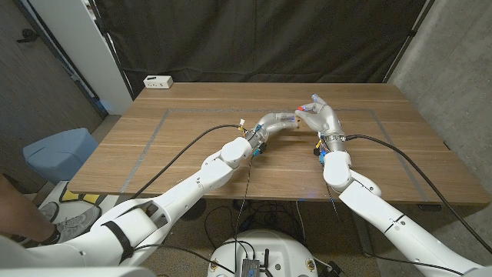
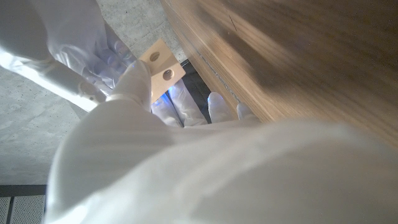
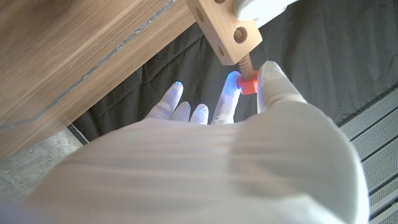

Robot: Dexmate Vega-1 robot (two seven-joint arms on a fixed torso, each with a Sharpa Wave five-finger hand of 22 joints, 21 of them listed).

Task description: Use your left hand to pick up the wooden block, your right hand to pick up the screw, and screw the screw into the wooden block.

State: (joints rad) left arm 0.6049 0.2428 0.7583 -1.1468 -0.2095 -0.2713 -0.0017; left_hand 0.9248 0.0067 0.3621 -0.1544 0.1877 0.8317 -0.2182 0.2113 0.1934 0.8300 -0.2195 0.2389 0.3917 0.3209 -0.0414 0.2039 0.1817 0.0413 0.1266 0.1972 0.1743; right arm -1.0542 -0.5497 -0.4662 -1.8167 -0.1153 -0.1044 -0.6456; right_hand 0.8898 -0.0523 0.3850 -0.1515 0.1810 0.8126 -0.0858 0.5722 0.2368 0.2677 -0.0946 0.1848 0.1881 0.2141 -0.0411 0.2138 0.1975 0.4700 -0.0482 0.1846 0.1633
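Over the middle of the table my two hands meet. My left hand holds the pale wooden block up off the table; the block has round holes in its faces. The screw has a red head and a wooden threaded shaft, and the shaft's tip sits in a hole in the block's end. My right hand pinches the red head between its fingertips. In the left wrist view my right hand is just beyond the block.
A white socket box lies at the table's far left corner. Grey tape lines mark a rectangle on the wood. Cables trail from both wrists. A blue bin and a person's shoe are left of the table.
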